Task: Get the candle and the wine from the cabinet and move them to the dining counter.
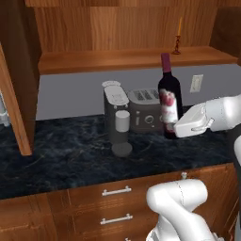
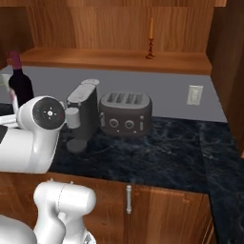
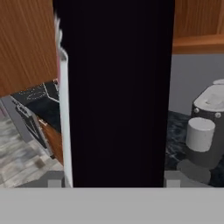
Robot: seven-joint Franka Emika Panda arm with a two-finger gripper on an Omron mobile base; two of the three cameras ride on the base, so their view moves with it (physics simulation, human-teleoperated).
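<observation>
My gripper point(image 1: 175, 126) is shut on the wine point(image 1: 169, 96), a dark bottle with a red capsule and red-and-white label, held upright in the air in front of the toaster. The same wine point(image 2: 19, 86) peeks out behind my arm at the left of the right base view, and the wine's dark glass point(image 3: 116, 92) stands right in front of the hand camera. The candle point(image 1: 178, 36), a thin orange taper in a dark red holder, stands on the cabinet shelf point(image 1: 127, 59) right of its middle. That candle point(image 2: 150, 40) stays far above and behind the gripper.
A coffee machine point(image 1: 116, 117) and a toaster point(image 1: 145, 110) stand on the black countertop point(image 1: 70, 155) under the cabinet. An open cabinet door point(image 1: 16, 99) hangs at the left. Drawers with grey handles point(image 1: 116, 191) run below. A wall outlet point(image 1: 196, 83) sits on the grey wall.
</observation>
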